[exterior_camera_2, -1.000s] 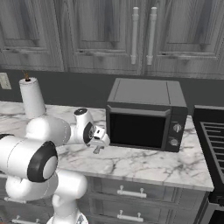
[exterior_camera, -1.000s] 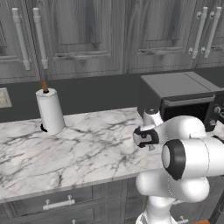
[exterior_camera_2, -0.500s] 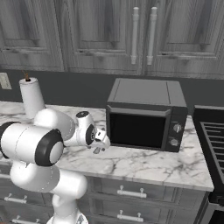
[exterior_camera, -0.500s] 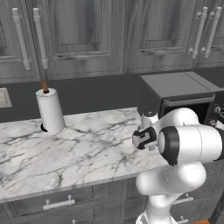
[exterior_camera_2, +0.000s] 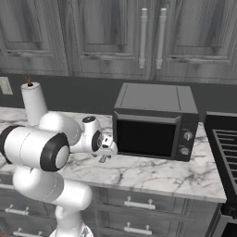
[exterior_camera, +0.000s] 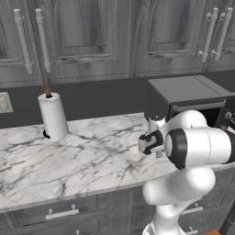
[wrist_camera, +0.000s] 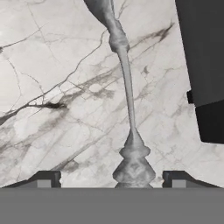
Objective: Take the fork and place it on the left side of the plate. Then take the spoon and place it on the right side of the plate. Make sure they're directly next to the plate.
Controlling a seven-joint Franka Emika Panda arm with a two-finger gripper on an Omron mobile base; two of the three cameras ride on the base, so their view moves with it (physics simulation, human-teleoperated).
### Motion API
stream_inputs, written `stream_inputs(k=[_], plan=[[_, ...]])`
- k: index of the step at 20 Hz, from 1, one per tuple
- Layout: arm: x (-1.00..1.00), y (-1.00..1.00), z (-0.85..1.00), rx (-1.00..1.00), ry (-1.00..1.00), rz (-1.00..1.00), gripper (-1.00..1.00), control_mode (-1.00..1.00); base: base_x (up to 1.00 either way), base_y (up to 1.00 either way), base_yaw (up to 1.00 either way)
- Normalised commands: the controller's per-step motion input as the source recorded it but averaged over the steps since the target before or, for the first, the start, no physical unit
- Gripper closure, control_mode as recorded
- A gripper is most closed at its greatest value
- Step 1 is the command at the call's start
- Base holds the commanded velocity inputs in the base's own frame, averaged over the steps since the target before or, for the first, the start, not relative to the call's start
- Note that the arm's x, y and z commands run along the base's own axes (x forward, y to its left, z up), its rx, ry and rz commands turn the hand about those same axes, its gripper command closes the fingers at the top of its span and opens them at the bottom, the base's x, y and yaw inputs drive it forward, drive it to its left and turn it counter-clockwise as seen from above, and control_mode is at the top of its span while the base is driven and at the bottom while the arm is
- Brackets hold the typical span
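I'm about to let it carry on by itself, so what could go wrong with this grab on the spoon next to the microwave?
The gripper straddles the flared handle end of the spoon, not its middle; held that far out, the spoon may tip or swing when lifted. The fingertips stand wide and close to the marble counter, so closing could scrape the counter or nudge the slim handle aside. The microwave sits close on one side; a careless lift could clip it.

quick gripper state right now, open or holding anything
Gripper: open, jaws set wide to either side of the spoon handle on the marble counter, not closed on it yet.
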Motion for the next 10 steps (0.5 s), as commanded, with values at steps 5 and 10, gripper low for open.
stream_inputs(k=[5, 10], plan=[[0.00, -0.03, -0.29, 0.03, 0.12, -0.09, 1.00, -1.00, 0.00, 0.00, 0.00], [-0.04, 0.08, -0.46, 0.04, 0.19, -0.25, 1.00, -1.00, 0.00, 0.00, 0.00]])
